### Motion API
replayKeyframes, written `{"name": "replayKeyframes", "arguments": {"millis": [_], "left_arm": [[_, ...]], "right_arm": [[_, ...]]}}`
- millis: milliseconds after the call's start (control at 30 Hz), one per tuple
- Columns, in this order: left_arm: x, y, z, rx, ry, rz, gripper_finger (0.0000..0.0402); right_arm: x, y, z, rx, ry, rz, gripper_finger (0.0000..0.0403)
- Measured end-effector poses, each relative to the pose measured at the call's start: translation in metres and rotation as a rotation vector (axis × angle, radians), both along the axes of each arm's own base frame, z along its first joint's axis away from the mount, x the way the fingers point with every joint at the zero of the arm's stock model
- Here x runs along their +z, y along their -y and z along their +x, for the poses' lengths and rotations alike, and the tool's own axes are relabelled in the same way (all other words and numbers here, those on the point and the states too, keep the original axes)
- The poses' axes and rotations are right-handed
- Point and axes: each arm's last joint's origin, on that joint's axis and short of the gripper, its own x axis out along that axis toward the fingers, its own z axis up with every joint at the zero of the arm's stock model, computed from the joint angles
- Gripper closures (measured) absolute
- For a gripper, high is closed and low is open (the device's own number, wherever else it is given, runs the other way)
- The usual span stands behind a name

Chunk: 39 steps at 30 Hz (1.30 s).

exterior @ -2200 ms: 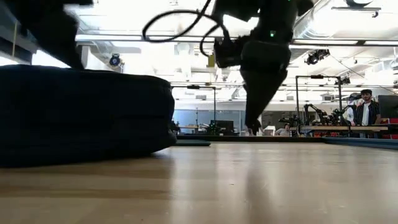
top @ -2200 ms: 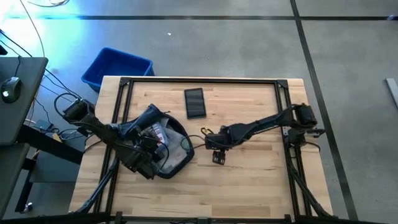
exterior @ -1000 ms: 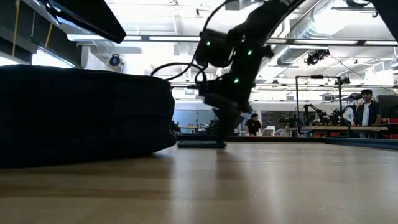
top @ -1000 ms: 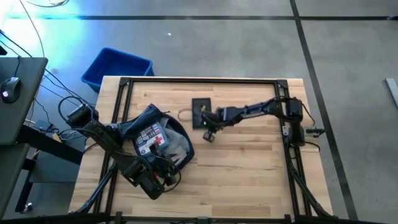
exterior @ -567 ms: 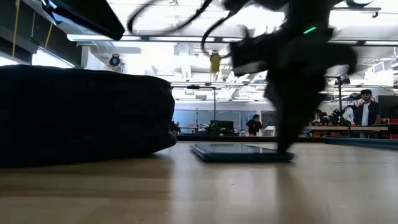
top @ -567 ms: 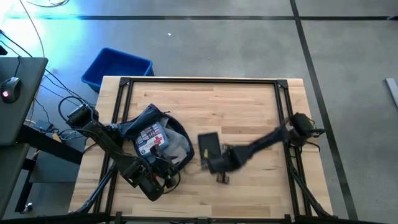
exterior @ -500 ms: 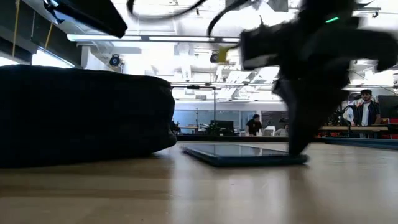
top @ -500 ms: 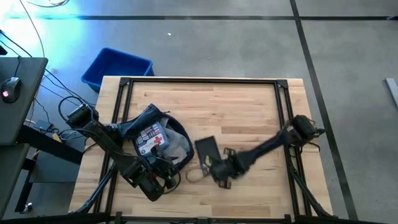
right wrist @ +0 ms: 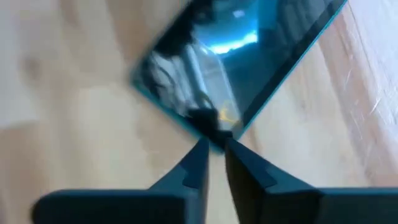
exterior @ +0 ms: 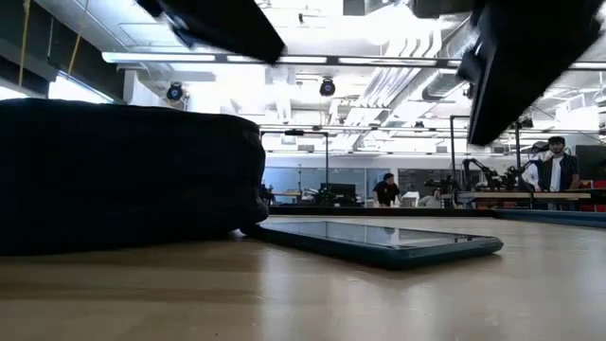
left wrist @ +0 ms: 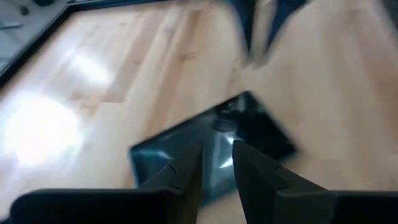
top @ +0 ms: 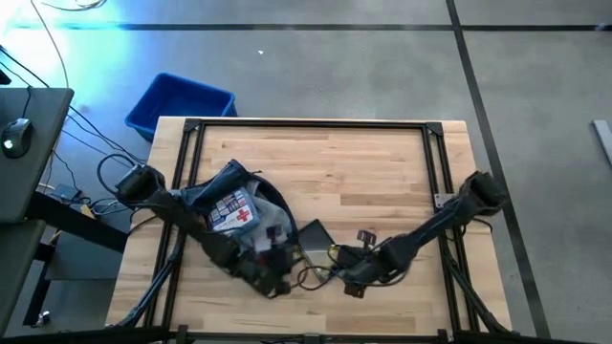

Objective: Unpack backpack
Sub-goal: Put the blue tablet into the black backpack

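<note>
While your right pincer (right wrist: 216, 148) hangs over the table (top: 382, 162), its two fingers stand only narrowly parted and pinch nothing. Right off their tips lies one corner of a dark, teal-edged tablet (right wrist: 236, 56), flat on the wood with its glass up; the low view shows that the pincer is clear above it and not touching.

Across the tablet from that pincer you find your left pincer (left wrist: 217, 155), also over the wood. It too has a slim gap between its fingers and nothing in it, and from its own camera the tablet sits just ahead of the tips.

Behind the left pincer, under that arm, sits the backpack (top: 234, 196): dark navy, lying on the table with its mouth open and a white card with a red cross showing inside. The tablet's far corner comes close up against the bag's side; you cannot tell whether they touch.

Well beyond the backpack, off the table's corner, a bright blue bin (top: 182, 103) stands on the floor. In the room behind, a few people (exterior: 557, 163) are far off.
</note>
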Motion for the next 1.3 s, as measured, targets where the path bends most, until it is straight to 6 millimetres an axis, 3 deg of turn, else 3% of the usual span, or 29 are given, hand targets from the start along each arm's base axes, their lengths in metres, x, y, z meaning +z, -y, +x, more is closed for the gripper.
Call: {"name": "replayKeyframes", "arguments": {"millis": [200,433,667,867,1100,1300], "left_arm": [[-0.025,-0.037,0.025,-0.102,-0.192,-0.155,0.0362],[-0.059,-0.04,0.031,-0.14,-0.34,-0.265,0.0386],[-0.076,-0.043,0.047,-0.103,-0.255,-0.276,0.0395],[-0.084,-0.036,0.068,-0.244,-0.08,-0.364,0.0395],[-0.064,-0.025,0.071,-0.208,-0.197,-0.199,0.0395],[-0.041,0.007,0.068,-0.287,-0.208,-0.017,0.0399]], "right_arm": [[-0.002,-0.034,-0.023,-0.094,0.008,0.089,0.0239],[-0.01,-0.068,-0.046,-0.204,0.102,0.126,0.0145],[-0.009,-0.079,-0.054,-0.284,0.226,0.128,0.0135],[-0.008,-0.082,-0.056,-0.287,0.238,0.136,0.0135],[-0.008,-0.084,-0.059,-0.29,0.238,0.14,0.0135],[-0.011,-0.086,-0.059,-0.269,0.274,0.101,0.0135]]}}
